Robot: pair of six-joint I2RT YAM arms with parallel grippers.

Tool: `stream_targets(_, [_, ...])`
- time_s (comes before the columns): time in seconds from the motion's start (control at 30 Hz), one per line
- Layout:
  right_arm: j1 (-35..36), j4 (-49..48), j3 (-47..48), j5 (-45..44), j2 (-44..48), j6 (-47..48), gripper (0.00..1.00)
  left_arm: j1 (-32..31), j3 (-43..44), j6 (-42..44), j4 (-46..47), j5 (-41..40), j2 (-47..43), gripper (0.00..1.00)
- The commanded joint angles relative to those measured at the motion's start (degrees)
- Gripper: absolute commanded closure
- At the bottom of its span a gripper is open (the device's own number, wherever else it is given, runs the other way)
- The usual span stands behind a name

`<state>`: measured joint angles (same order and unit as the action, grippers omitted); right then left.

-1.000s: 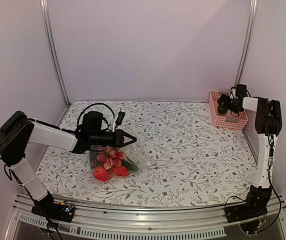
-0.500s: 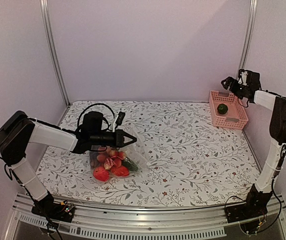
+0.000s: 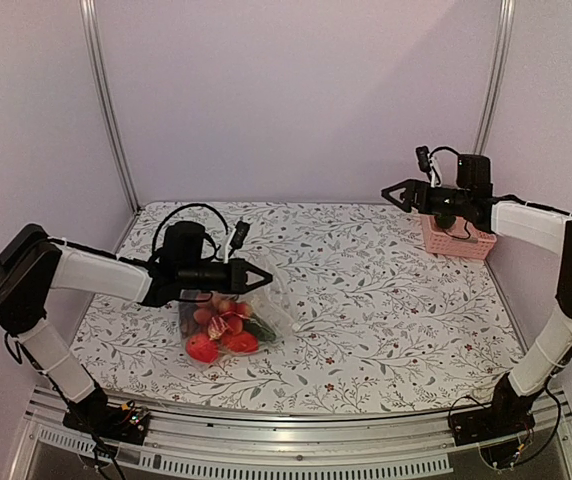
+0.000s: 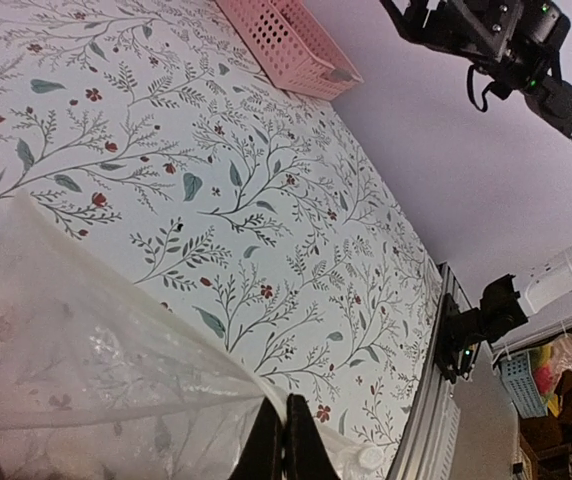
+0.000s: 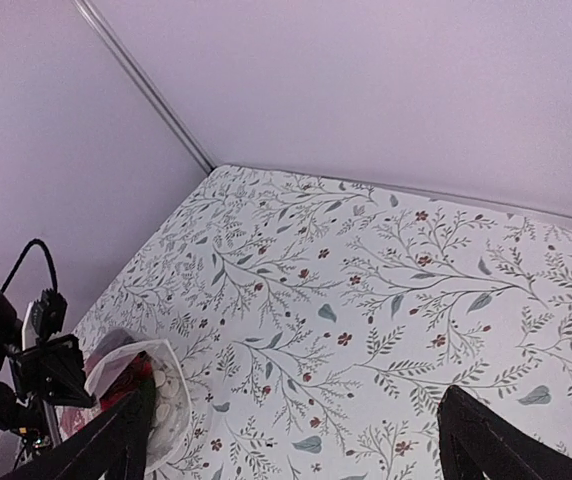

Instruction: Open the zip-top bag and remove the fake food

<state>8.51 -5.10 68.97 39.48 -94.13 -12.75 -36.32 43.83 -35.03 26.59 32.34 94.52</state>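
Note:
The zip-top bag lies on the table at the left, clear and crinkly, with its mouth lifted. The fake food, mostly red pieces, sits inside it. My left gripper is shut on the bag's upper edge and holds it up. In the left wrist view the fingers pinch the bag's rim. My right gripper is open and empty, in the air in front of the pink basket. In the right wrist view its fingers are spread wide, with the bag far off at lower left.
A pink slatted basket stands at the back right corner, partly behind my right arm; it also shows in the left wrist view. Metal frame posts stand at both back corners. The table's front rail runs along the near edge.
My right gripper has left the basket, where a green piece lay half a second ago, risen and swung left over the table. The left gripper and the bag have not moved.

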Motion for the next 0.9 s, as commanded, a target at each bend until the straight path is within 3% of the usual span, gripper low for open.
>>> stream_targets(0.0, [7.7, 1.9, -3.9, 4.4, 1.1, 1.5, 0.01, -1.8, -1.1, 1.8, -0.8, -1.3, -1.9, 1.0])
stream_targets(0.47, [26.6, 1.9, -10.0, 7.3, -5.9, -5.1, 0.27, -5.9, -3.9, 2.7, 2.0, -4.5, -3.3, 1.0])
stream_targets(0.87, [33.8, -5.4, -8.1, 9.3, -14.9, -14.0, 0.49, -7.2, -4.5, 2.9, 4.8, -5.1, -2.9, 1.0])
